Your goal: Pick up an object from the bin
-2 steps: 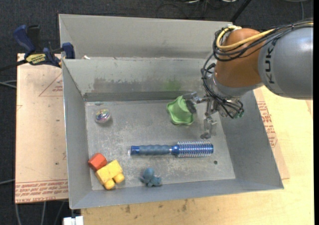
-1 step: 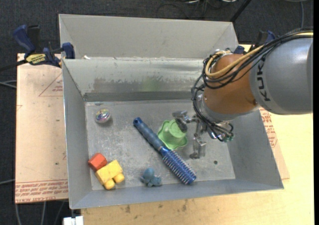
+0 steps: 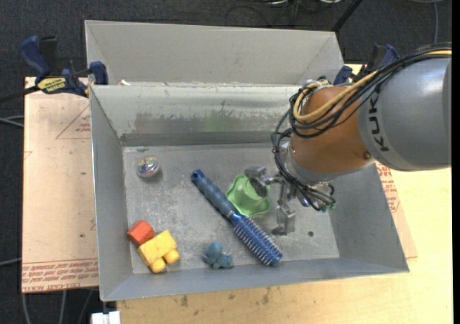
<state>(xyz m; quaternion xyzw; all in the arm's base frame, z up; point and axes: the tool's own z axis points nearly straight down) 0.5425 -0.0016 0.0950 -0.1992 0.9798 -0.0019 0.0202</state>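
Reaching into the grey metal bin [image 3: 108, 172] from the right, the big grey arm [image 3: 413, 110] shows the black letters "KU" above its orange wrist cover [image 3: 327, 139], and the gripper [image 3: 270, 200] hangs low over the right middle of the floor. Its fingers [image 3: 284, 220] stand apart: one is against the upper right edge of the crumpled bright green plastic cup [image 3: 244, 197], the other just right of the long blue bristled brush [image 3: 237, 216]. Well to the left lie a yellow toy block [image 3: 159, 249], a red cube [image 3: 140, 232], a small blue figure [image 3: 217, 256] and a shiny ball [image 3: 149, 167].

overhead view, slightly oblique, onto bin [image 3: 108, 172]
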